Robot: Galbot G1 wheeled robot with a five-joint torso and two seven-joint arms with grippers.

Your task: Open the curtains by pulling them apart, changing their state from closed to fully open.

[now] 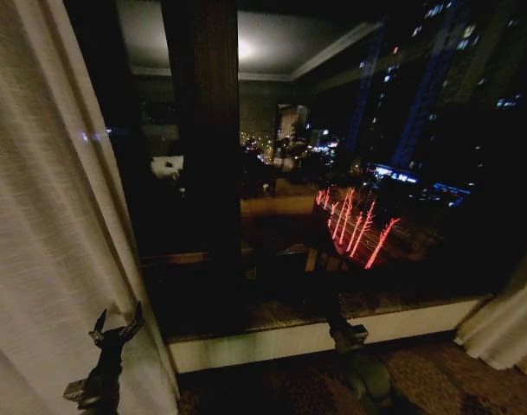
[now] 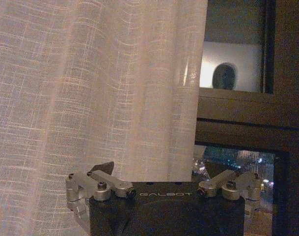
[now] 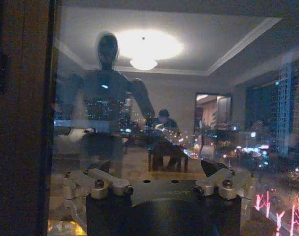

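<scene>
Hovering with jaws spread and holding nothing, the left gripper (image 1: 118, 333) is sitting against the left curtain panel (image 1: 47, 225), whose loose sheer weave is risking a snag, while the right gripper (image 3: 159, 169), likewise released, is facing the window glass (image 1: 393, 173) near the sill (image 1: 280, 339), risking contact.

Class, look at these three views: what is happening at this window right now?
A two-armed robot faces a dark night window. The sheer curtains are already parted: one panel hangs bunched at the robot's left, the other at the far right, with the glass bare between them. The left claw is open, low beside the left panel and gripping nothing. The right claw is also open, pointing at the glass.
</scene>
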